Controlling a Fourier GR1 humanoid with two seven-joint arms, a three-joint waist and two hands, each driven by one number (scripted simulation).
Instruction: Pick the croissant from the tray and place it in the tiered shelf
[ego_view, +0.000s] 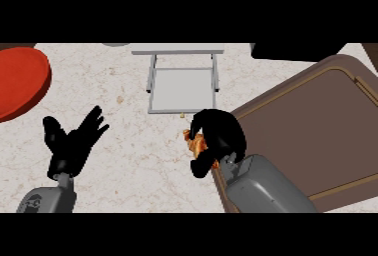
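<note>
The right hand (218, 137) is nearest, coming up from the near edge on its grey arm. Its fingers are curled round the croissant (196, 145), and the hand hides most of it. Only a small golden-orange bit shows at the hand's left side. The croissant is held over the counter (133, 165), just left of the brown tray (310, 125) and just near of the shelf (183, 82), which is grey and white. A croissant is probably light, soft and flaky, so it could crush or crumble. It looks best to hold it round the thick middle, not by the thin ends. Only its brown, baked colour can be made out; its full shape is hidden. The left hand (71, 137) rests at the left, fingers spread and pointing up, holding nothing. A red plate (18, 80) sits at the far left.
</note>
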